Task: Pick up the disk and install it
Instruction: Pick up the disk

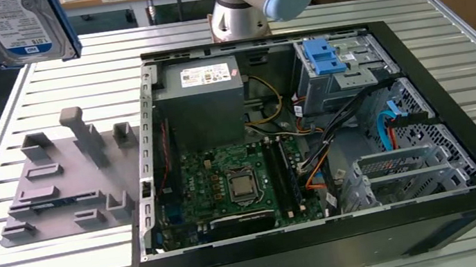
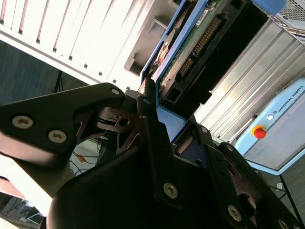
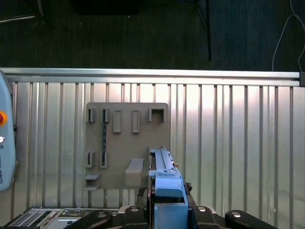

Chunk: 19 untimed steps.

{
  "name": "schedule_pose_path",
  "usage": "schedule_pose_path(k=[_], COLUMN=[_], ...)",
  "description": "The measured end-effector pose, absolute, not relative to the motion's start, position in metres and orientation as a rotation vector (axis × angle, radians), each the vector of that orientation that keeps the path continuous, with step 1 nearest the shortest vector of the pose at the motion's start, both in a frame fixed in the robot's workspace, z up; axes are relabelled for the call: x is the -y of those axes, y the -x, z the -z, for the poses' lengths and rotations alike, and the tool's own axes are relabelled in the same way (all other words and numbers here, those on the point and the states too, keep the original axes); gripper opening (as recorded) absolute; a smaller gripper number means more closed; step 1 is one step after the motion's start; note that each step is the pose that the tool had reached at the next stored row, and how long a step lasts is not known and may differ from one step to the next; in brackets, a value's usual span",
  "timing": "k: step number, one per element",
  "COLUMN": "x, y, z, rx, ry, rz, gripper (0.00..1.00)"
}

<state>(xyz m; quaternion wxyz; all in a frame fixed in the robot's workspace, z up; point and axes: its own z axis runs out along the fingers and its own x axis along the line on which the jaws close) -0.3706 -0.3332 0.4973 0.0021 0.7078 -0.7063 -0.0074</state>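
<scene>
I find the gripper (image 2: 167, 114) clamped shut on the disk (image 1: 18, 28) (blue rails showing), held aloft over the grey fixture plate (image 1: 58, 180), beside the open computer case (image 1: 330, 253).

Silver-grey disk (image 1: 18, 28) with blue-and-white label and blue rails, upright and aloft at the exterior view's left.

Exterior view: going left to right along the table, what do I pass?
Grey fixture plate → power supply box → blue latch on its metal cage. The disk, held aloft, sits above the fixture plate in this picture, so its place in the order is unclear.
</scene>
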Motion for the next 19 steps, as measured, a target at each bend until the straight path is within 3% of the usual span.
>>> schedule_pose_path(k=[19], x=[0.333], y=[0.351], z=[-0.497], rx=[2.216], ry=[-2.221], rz=[0.023], gripper=[0.36])
